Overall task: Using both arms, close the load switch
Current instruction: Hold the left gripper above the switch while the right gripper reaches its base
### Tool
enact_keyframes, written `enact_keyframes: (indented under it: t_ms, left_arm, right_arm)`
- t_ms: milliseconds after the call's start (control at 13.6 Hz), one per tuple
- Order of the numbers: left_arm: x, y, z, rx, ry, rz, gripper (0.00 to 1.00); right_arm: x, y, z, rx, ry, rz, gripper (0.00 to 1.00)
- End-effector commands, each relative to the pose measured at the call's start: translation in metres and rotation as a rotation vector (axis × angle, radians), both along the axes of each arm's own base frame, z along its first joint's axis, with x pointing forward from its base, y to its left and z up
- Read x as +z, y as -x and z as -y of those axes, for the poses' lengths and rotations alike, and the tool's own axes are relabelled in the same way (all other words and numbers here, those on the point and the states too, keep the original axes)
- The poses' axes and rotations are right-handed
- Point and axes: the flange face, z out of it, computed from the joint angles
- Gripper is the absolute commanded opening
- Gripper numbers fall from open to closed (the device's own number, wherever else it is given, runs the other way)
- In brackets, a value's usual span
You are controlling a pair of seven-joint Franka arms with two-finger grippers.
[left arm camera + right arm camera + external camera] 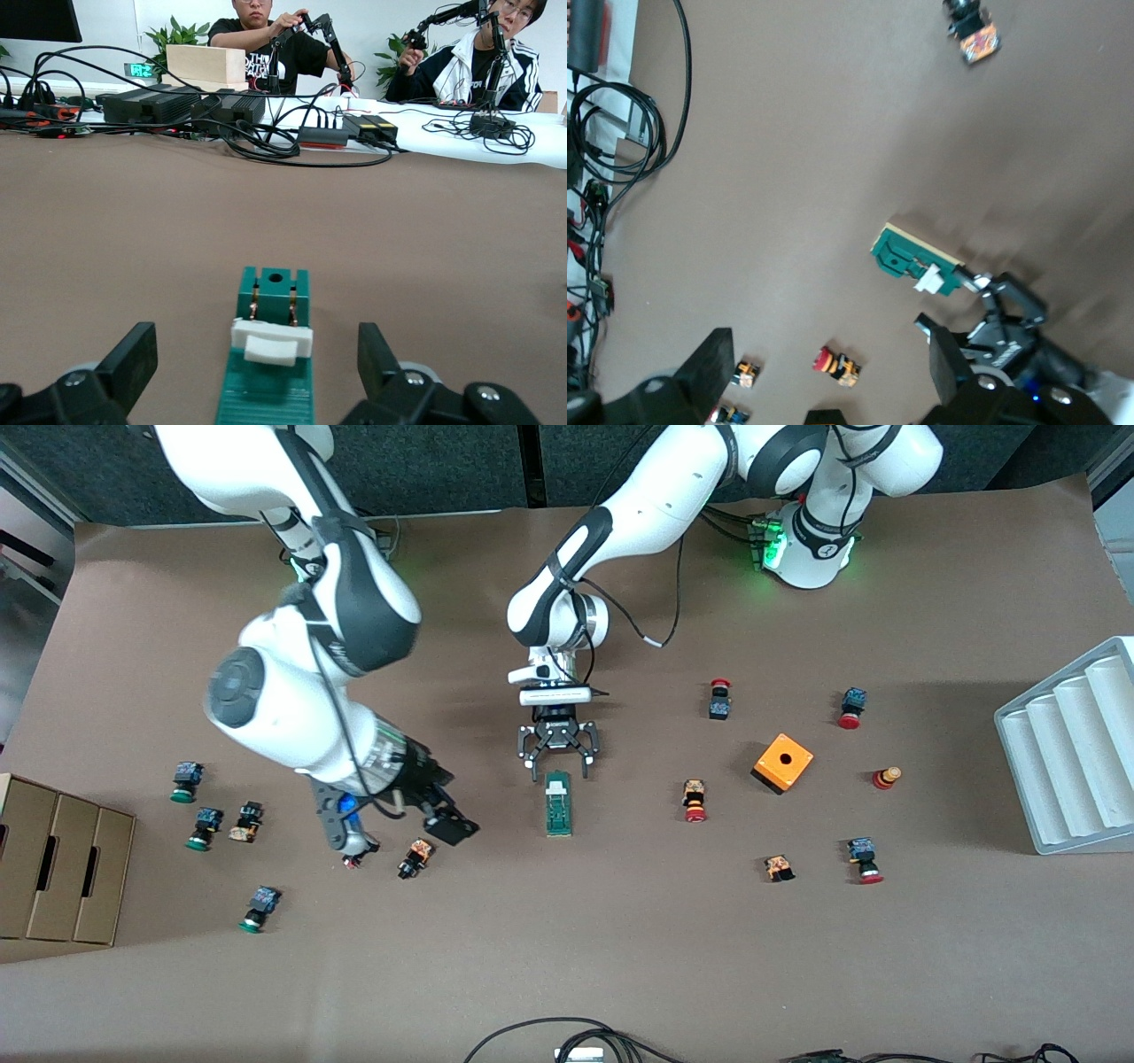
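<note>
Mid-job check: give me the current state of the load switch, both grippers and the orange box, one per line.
load switch: flat on the table, white tab end toward the robots, not held.
left gripper: open, low over the switch's tab end, fingers astride it, not touching.
right gripper: open, empty, over the table toward the right arm's end from the switch.
orange box: on the table, hole facing up, untouched.
</note>
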Motion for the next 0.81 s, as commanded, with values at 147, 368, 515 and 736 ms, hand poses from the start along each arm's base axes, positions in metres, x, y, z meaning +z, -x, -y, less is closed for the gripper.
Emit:
enact_keyframes:
  t_ms: [147,368,515,736]
  left_arm:
    - [-0.016,-0.006,0.009,-0.021,-0.016,0.089,1.0]
    - [-0.024,-0.003,0.011,-0.021,-0.019,0.094,1.0]
    - [-0.028,-0.003,0.014,-0.021,-0.017,0.097,1.0]
    - [-0.032,-0.005,0.017,-0.016,-0.011,0.1,1.0]
  right_arm:
    - [-0.007,-0.009,-0.022,-0.106,-0.066,0.002,0.98]
    - [-0.01,-0.009,-0.024,-0.111,-0.066,0.003,0.98]
    - [-0.01,-0.009,-0.024,-0.114,-0.073,0.0,0.98]
    - [-0.011,-0.009,-0.024,-0.114,-0.072,-0.001,0.98]
